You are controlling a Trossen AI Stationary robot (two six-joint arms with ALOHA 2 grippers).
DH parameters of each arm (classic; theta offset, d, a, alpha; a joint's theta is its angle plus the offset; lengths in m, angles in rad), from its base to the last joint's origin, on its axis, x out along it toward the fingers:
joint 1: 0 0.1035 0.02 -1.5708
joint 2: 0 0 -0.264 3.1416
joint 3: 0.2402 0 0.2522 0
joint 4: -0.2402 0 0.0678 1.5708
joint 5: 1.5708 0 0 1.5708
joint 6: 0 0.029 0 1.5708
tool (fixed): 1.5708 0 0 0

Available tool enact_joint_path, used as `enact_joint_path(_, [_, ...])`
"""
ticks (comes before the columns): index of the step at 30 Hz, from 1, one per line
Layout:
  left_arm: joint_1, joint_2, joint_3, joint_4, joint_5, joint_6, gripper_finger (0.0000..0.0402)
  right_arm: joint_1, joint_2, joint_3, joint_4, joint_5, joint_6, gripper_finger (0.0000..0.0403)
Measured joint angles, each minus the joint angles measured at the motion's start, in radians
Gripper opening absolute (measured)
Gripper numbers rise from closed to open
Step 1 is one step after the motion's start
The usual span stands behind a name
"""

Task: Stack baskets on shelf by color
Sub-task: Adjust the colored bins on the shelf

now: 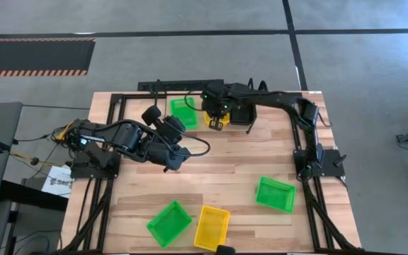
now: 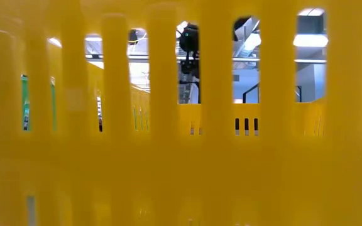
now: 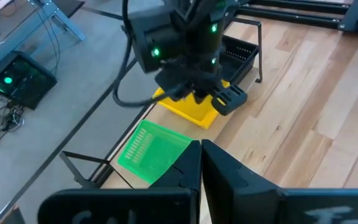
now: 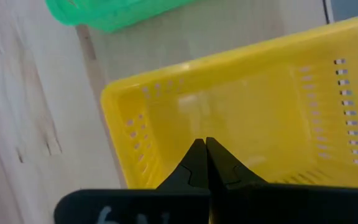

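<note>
A: What colours do the baskets have?

B: Near the front edge one bright green basket [image 1: 168, 222] lies beside a yellow basket [image 1: 212, 227], and another green basket [image 1: 275, 193] lies to the right. At the back, a green basket [image 1: 184, 112] sits next to a yellow one [image 3: 191, 107], and a black basket [image 3: 240, 51] is on the shelf.

A: And the table?

B: The table [image 1: 225, 163] is light wood in planks, with a black frame. The floor [image 1: 34, 57] has an orange and black striped band. Both arms are dark, with small green lights.
</note>
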Motion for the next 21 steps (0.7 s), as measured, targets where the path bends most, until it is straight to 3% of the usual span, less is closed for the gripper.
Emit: enact_joint_path(21, [0.0,0.0,0.0,0.0,-0.002,0.009,0.0,0.087,0.014,0.0,0.128,-0.062,0.049,0.0])
